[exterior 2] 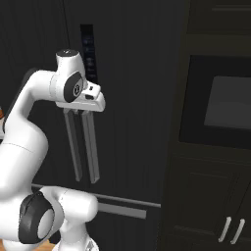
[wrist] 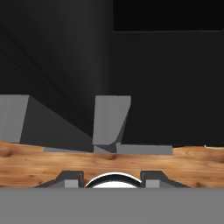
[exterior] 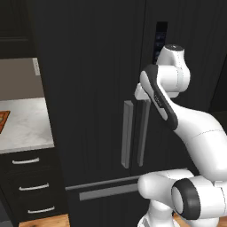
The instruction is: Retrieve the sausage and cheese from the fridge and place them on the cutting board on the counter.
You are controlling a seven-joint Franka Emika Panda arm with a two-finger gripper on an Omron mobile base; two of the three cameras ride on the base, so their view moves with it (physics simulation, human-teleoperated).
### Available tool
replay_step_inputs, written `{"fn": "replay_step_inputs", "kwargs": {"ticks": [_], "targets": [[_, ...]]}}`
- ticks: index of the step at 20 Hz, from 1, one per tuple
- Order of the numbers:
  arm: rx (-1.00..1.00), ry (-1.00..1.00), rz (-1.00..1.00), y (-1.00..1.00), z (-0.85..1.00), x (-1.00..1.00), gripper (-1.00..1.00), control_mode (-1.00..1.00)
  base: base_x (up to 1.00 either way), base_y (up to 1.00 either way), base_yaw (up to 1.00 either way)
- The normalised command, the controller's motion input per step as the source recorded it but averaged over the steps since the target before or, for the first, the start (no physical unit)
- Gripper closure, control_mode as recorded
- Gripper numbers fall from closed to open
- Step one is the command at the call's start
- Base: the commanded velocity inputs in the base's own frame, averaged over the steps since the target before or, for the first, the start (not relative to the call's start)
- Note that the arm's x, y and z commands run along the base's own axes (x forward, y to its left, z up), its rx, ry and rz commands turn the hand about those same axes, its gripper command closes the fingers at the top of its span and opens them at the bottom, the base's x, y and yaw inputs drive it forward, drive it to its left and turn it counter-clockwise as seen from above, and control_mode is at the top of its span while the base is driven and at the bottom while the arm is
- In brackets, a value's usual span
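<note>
Above the jaws: fridge [wrist: 112, 118] handle.

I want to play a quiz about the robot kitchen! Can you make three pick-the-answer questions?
1. Where is the cutting board?
A. on the counter
B. on the floor
C. inside the oven

2. How many long grey handles stand upright on the fridge doors?
A. one
B. two
C. four

3. Are the fridge doors open or shut?
A. both open
B. one open
C. both shut

Answers: 1 A, its orange corner lies on the marble top. 2 B, two bars stand side by side. 3 C, no shelves show.
</note>
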Motion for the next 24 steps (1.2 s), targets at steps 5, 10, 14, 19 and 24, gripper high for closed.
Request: {"fn": "replay_step_inputs", "kwargs": {"ticks": [5,10,14,19,24], "targets": [[0.00,0.00,0.00,0.00,0.00,0.00,-1.00,1.00,0.00,0.00,0.00],[0.00,0.00,0.00,0.00,0.00,0.00,-1.00,1.00,0.00,0.00,0.00],[0.00,0.00,0.00,0.00,0.00,0.00,-1.00,1.00,-0.15,0.00,0.01],[0.00,0.00,0.00,0.00,0.00,0.00,-1.00,1.00,-0.66,0.00,-0.01],[0.00,0.00,0.00,0.00,0.00,0.00,-1.00,1.00,-0.60,0.00,-0.02]]}}
